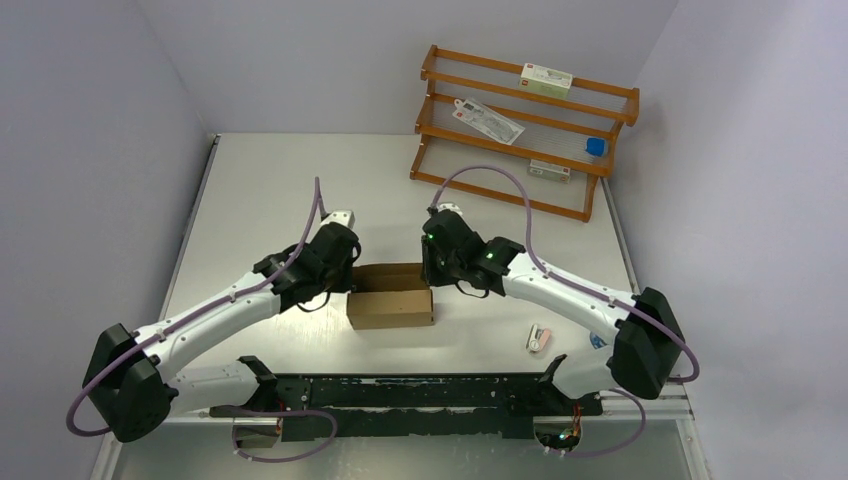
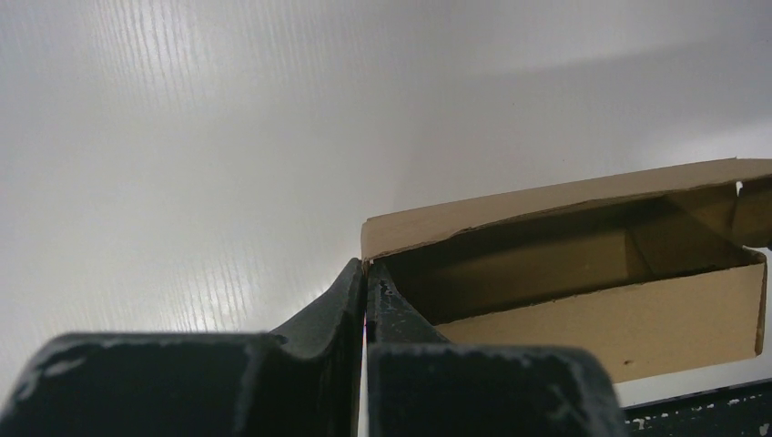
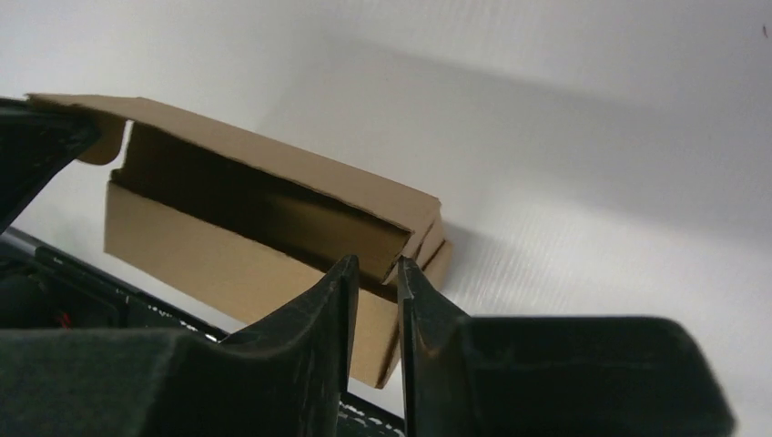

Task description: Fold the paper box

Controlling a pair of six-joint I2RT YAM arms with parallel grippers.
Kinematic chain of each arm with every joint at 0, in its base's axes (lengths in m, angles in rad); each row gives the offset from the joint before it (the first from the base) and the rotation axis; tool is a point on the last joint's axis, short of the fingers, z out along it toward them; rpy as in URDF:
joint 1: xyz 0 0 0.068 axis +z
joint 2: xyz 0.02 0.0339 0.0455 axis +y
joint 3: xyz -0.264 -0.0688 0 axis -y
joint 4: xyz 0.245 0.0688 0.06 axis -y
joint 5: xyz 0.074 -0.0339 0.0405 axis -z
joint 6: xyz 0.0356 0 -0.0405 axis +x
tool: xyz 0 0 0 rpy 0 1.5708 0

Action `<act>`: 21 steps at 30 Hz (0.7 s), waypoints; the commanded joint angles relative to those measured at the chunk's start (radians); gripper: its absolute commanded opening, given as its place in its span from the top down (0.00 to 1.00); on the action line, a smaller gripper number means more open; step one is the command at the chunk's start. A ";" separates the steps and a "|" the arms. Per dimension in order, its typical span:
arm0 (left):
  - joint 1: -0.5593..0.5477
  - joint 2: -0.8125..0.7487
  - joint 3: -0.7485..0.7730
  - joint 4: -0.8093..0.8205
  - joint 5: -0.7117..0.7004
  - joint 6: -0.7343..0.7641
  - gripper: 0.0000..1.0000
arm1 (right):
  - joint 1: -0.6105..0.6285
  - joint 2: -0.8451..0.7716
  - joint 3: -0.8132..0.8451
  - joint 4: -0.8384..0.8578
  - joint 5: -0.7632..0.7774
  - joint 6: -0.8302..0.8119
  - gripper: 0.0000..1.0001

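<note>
The white table (image 1: 280,180) is closed in by pale grey walls. The left gripper (image 2: 366,276) is pressed shut. Its tips meet at the left end of the box (image 1: 390,308), at the corner under the raised lid. Whether a sliver of card sits between them cannot be told. The right gripper (image 3: 373,278) is parted only by a narrow gap and sits against the box's right end, where the folded flaps overlap. The brown box is mostly formed, with its lid part open. It lies in the middle of the table between the two arms. A small pink-and-white object (image 1: 538,337) lies near the right arm. A wooden rack (image 1: 555,209) holding packets stands at the far right.
</note>
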 commanded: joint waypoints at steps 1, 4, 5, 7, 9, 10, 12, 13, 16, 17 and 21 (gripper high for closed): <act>-0.012 -0.008 0.005 0.046 -0.006 -0.017 0.95 | 0.005 -0.065 -0.033 0.102 -0.028 -0.050 0.65; -0.013 0.006 0.016 0.028 -0.014 -0.017 0.95 | 0.005 -0.126 -0.082 0.126 -0.006 -0.095 0.52; -0.013 0.009 0.018 0.025 -0.016 -0.017 0.95 | 0.007 -0.149 -0.094 0.130 0.001 -0.115 0.49; -0.012 0.014 0.024 0.018 -0.018 -0.019 0.95 | 0.008 -0.200 -0.115 0.121 0.044 -0.129 0.44; -0.013 0.016 0.027 0.018 -0.014 -0.020 0.95 | 0.008 -0.269 -0.137 0.118 0.079 -0.140 0.42; -0.013 0.017 0.031 0.016 -0.012 -0.021 0.95 | 0.009 -0.290 -0.144 0.112 0.083 -0.143 0.42; -0.012 0.018 0.037 0.014 -0.008 -0.020 0.95 | 0.017 -0.322 -0.149 0.093 0.052 -0.142 0.42; -0.013 0.021 0.040 0.012 -0.004 -0.020 0.95 | 0.029 -0.332 -0.152 0.084 0.028 -0.136 0.42; -0.013 0.025 0.045 0.013 0.001 -0.022 0.95 | 0.097 -0.352 -0.201 0.087 -0.008 -0.067 0.45; -0.012 0.027 0.044 0.015 0.003 -0.022 0.95 | 0.127 -0.355 -0.226 0.103 -0.005 -0.043 0.45; -0.012 0.033 0.043 0.022 0.020 -0.022 0.95 | 0.257 -0.337 -0.318 0.179 0.068 0.065 0.49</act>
